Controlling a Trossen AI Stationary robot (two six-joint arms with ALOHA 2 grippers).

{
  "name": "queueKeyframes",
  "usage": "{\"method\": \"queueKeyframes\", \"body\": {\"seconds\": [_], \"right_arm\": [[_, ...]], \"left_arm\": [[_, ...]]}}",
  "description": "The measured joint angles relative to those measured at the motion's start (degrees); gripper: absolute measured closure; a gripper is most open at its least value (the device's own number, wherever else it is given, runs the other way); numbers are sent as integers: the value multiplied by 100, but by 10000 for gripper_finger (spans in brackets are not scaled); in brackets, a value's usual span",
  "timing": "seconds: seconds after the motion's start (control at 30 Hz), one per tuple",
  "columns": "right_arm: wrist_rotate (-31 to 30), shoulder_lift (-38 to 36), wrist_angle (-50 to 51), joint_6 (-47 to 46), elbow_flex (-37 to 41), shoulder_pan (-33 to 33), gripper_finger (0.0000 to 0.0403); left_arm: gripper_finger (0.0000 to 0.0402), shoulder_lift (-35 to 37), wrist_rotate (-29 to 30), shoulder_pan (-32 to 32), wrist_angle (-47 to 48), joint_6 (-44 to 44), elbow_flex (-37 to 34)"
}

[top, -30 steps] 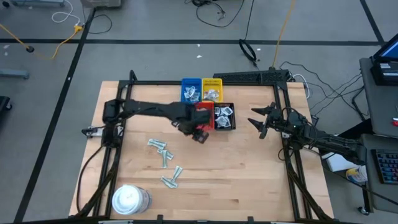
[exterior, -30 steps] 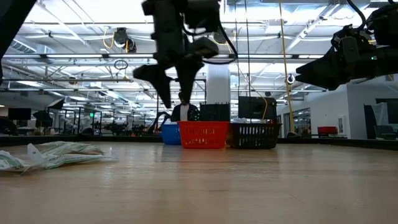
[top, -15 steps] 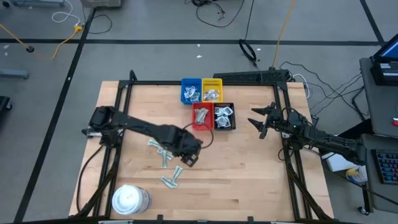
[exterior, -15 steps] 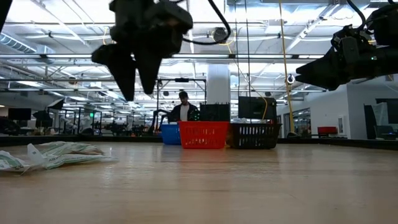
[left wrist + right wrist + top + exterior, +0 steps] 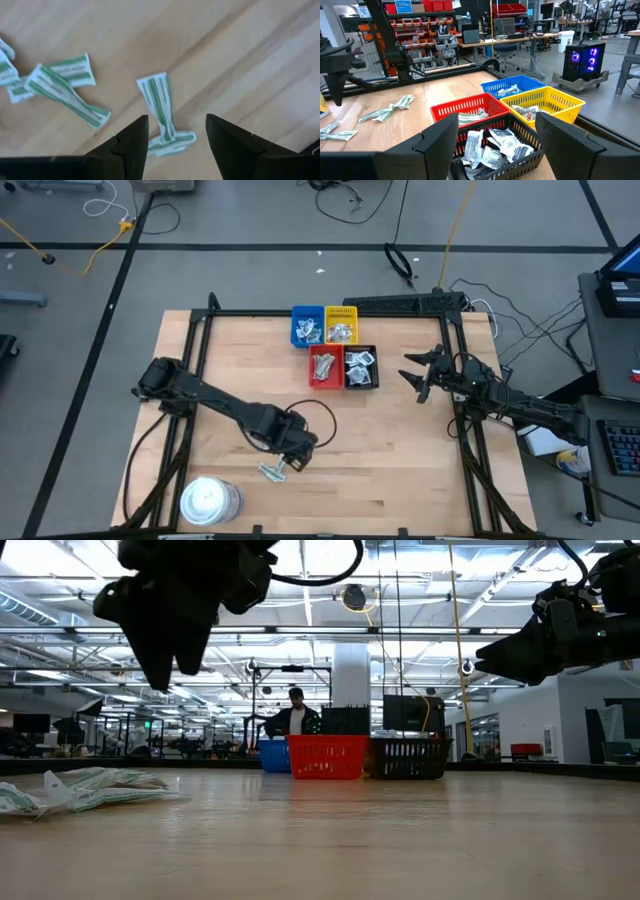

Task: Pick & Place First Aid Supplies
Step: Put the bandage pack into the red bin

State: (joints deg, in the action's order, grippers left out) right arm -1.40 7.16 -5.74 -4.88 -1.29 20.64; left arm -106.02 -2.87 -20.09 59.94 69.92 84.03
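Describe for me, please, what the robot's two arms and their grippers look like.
Both arms are dark, slim and jointed. A thin black cable loops beside the left gripper, whose wrist view shows two matte black, wedge-shaped jaws. The right gripper has the same black angular jaws on a knobbly black arm. No markings are visible.
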Motion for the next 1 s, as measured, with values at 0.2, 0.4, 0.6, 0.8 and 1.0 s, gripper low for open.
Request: {"method": "queueKeyframes", "body": {"seconds": [0.2, 0.4, 0.6, 0.8, 1.0], "right_arm": [[1, 0, 0, -1, -2, 0, 142], [2, -2, 0, -1, 1, 0, 144], [1, 0, 1, -1, -2, 0, 140], [2, 0, 2, 2, 0, 0, 142], [1, -1, 2, -1, 0, 0, 144]], "left_arm": [[202, -148, -159, -161, -4, 251, 2], [202, -567, -309, -234, -43, 266, -3], [202, -883, -290, -286, -66, 263, -4], [202, -1168, -144, -301, -351, 176, -4], [207, -1252, -154, -301, -433, 86, -9]]}}
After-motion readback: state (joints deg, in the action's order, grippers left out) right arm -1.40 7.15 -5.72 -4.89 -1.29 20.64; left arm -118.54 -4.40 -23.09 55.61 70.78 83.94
